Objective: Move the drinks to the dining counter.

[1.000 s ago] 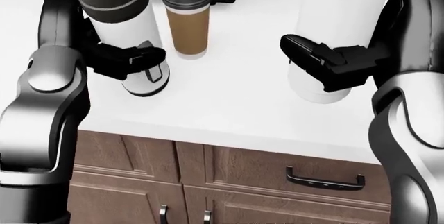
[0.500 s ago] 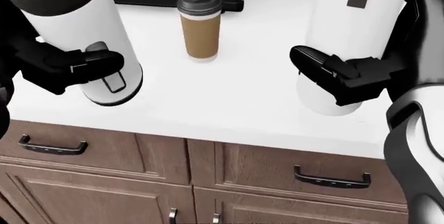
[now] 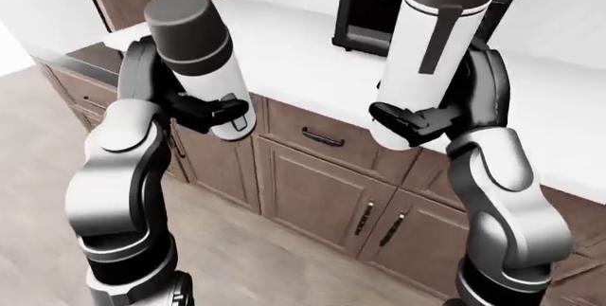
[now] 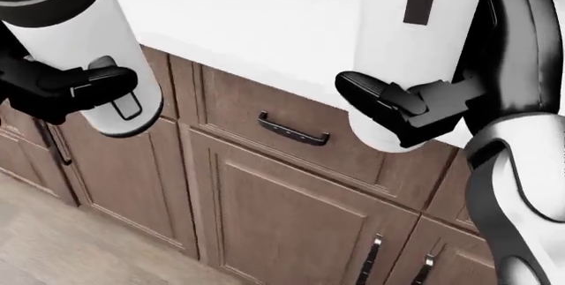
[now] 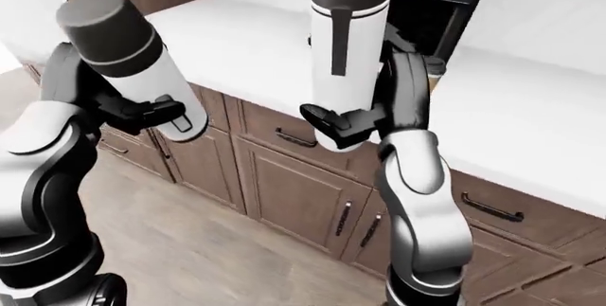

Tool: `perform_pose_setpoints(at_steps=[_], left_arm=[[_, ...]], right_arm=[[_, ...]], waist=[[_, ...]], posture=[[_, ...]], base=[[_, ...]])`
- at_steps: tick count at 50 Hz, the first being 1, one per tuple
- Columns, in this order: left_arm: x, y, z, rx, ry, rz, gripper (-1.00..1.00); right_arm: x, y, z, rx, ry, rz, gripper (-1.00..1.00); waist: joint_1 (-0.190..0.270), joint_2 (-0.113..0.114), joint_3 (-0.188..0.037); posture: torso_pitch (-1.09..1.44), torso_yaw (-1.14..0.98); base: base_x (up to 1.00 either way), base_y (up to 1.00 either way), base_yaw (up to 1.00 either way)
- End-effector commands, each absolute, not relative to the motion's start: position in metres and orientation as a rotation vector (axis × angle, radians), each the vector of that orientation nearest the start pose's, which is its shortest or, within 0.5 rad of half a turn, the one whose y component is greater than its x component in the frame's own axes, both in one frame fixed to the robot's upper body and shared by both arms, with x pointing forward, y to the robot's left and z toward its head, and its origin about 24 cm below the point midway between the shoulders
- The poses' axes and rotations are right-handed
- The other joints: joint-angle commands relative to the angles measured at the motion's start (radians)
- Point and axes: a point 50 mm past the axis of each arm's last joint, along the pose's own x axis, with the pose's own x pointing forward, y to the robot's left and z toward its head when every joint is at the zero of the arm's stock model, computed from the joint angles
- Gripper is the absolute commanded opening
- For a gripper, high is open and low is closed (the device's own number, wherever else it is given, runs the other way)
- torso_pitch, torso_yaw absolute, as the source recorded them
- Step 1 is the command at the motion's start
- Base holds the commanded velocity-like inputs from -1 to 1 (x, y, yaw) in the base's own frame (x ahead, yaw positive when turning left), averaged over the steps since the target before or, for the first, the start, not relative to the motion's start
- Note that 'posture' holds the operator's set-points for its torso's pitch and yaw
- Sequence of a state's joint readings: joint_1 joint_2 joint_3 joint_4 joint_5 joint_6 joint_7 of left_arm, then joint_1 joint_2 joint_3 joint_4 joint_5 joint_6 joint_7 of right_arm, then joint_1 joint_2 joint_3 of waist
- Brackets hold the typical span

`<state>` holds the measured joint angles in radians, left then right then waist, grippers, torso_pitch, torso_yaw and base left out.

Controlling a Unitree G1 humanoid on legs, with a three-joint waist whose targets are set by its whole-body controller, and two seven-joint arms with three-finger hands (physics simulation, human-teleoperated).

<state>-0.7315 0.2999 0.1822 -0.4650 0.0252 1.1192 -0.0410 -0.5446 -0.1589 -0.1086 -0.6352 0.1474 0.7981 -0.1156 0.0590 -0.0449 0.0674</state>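
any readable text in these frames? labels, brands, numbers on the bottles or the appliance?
None can be read.
Left bottle, in the left hand: plain white body, dark cap, no lettering.
Right bottle, in the right hand: only a dark vertical strip, no characters.
Black appliance on the counter: no brand or digits visible.
Cabinet fronts: plain wood with handles.

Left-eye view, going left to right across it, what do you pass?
Left arm → left hand gripping the grey-capped flask → drawer handle → right hand gripping the tall white flask → right arm.
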Motion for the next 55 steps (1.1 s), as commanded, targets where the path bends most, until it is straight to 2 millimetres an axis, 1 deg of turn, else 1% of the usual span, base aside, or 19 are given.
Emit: perform_pose_setpoints(at_steps=[1, 5, 7, 8, 9, 12, 15, 18, 20, 23, 29, 31, 32, 33, 37, 44, 46, 48, 55], left_arm=[[0.294, 0.182, 0.276, 0.196, -0.205, 0.096, -1.00], [0.295, 0.178, 0.277, 0.195, -0.208, 0.088, -1.00], [0.294, 0.179, 0.278, 0.194, -0.210, 0.092, -1.00], [0.293, 0.179, 0.280, 0.194, -0.211, 0.093, -1.00], [0.293, 0.179, 0.281, 0.195, -0.212, 0.093, -1.00], [0.292, 0.178, 0.281, 0.196, -0.215, 0.090, -1.00], [0.292, 0.178, 0.280, 0.197, -0.214, 0.087, -1.00], [0.292, 0.176, 0.277, 0.197, -0.214, 0.083, -1.00], [0.292, 0.176, 0.278, 0.197, -0.215, 0.082, -1.00], [0.290, 0.174, 0.277, 0.196, -0.216, 0.078, -1.00], [0.290, 0.174, 0.277, 0.198, -0.218, 0.074, -1.00], [0.290, 0.173, 0.276, 0.200, -0.217, 0.071, -1.00], [0.291, 0.173, 0.276, 0.200, -0.218, 0.071, -1.00], [0.290, 0.173, 0.276, 0.200, -0.218, 0.069, -1.00], [0.291, 0.173, 0.274, 0.201, -0.216, 0.070, -1.00], [0.290, 0.173, 0.273, 0.203, -0.215, 0.068, -1.00], [0.290, 0.174, 0.275, 0.203, -0.216, 0.071, -1.00], [0.290, 0.174, 0.274, 0.204, -0.215, 0.072, -1.00], [0.290, 0.174, 0.271, 0.215, -0.215, 0.068, -1.00]], right_arm=[[0.268, -0.156, 0.259, -0.023, -0.438, -0.032, -1.00], [0.268, -0.155, 0.260, -0.022, -0.440, -0.032, -1.00], [0.267, -0.155, 0.261, -0.022, -0.442, -0.033, -1.00], [0.267, -0.155, 0.261, -0.021, -0.442, -0.034, -1.00], [0.267, -0.155, 0.261, -0.020, -0.443, -0.034, -1.00], [0.266, -0.155, 0.262, -0.020, -0.445, -0.034, -1.00], [0.266, -0.155, 0.261, -0.021, -0.445, -0.032, -1.00], [0.267, -0.156, 0.260, -0.025, -0.447, -0.035, -1.00], [0.266, -0.156, 0.261, -0.025, -0.450, -0.034, -1.00], [0.266, -0.157, 0.260, -0.028, -0.453, -0.034, -1.00], [0.266, -0.157, 0.261, -0.029, -0.456, -0.039, -1.00], [0.266, -0.156, 0.261, -0.031, -0.457, -0.036, -1.00], [0.266, -0.155, 0.261, -0.031, -0.457, -0.036, -1.00], [0.266, -0.155, 0.261, -0.032, -0.458, -0.035, -1.00], [0.266, -0.156, 0.261, -0.034, -0.458, -0.040, -1.00], [0.268, -0.158, 0.258, -0.058, -0.455, -0.058, -1.00], [0.268, -0.157, 0.257, -0.067, -0.453, -0.053, -1.00], [0.267, -0.156, 0.258, -0.069, -0.456, -0.052, -1.00], [0.268, -0.157, 0.257, -0.083, -0.457, -0.056, -1.00]], waist=[[-0.009, 0.015, -0.022], [-0.008, -0.015, -0.035], [-0.015, -0.070, -0.056], [-0.008, -0.044, -0.069], [-0.028, -0.034, -0.040], [-0.027, -0.007, -0.051], [-0.038, 0.040, -0.029], [-0.039, 0.118, -0.064], [-0.028, 0.118, -0.039], [-0.010, 0.079, -0.050], [-0.033, 0.006, -0.024], [-0.039, -0.043, -0.039], [-0.041, -0.084, -0.071], [-0.048, -0.034, -0.032], [-0.030, -0.021, -0.049], [-0.043, 0.085, -0.045], [-0.042, 0.122, -0.071], [-0.029, 0.118, -0.049], [-0.023, 0.034, -0.034]], posture=[[0.00, 0.00], [0.00, 0.00], [0.00, 0.00], [0.00, 0.00], [0.00, 0.00], [0.00, 0.00], [0.00, 0.00], [0.00, 0.00], [0.00, 0.00], [0.00, 0.00], [0.00, 0.00], [0.00, 0.00], [0.00, 0.00], [0.00, 0.00], [0.00, 0.00], [0.00, 0.00], [0.00, 0.00], [0.00, 0.00], [0.00, 0.00]], base=[[0.00, 0.00, 1.00], [0.00, 0.00, 1.00], [0.00, 0.00, 1.00], [0.00, 0.00, 1.00], [0.00, 0.00, 1.00], [0.00, 0.00, 1.00], [0.00, 0.00, 1.00], [0.00, 0.00, 1.00], [0.00, 0.00, 1.00], [0.00, 0.00, 1.00], [0.00, 0.00, 1.00], [0.00, 0.00, 1.00], [0.00, 0.00, 1.00], [0.00, 0.00, 1.00], [0.00, 0.00, 1.00], [0.00, 0.00, 1.00], [0.00, 0.00, 1.00], [0.00, 0.00, 1.00], [0.00, 0.00, 1.00]])
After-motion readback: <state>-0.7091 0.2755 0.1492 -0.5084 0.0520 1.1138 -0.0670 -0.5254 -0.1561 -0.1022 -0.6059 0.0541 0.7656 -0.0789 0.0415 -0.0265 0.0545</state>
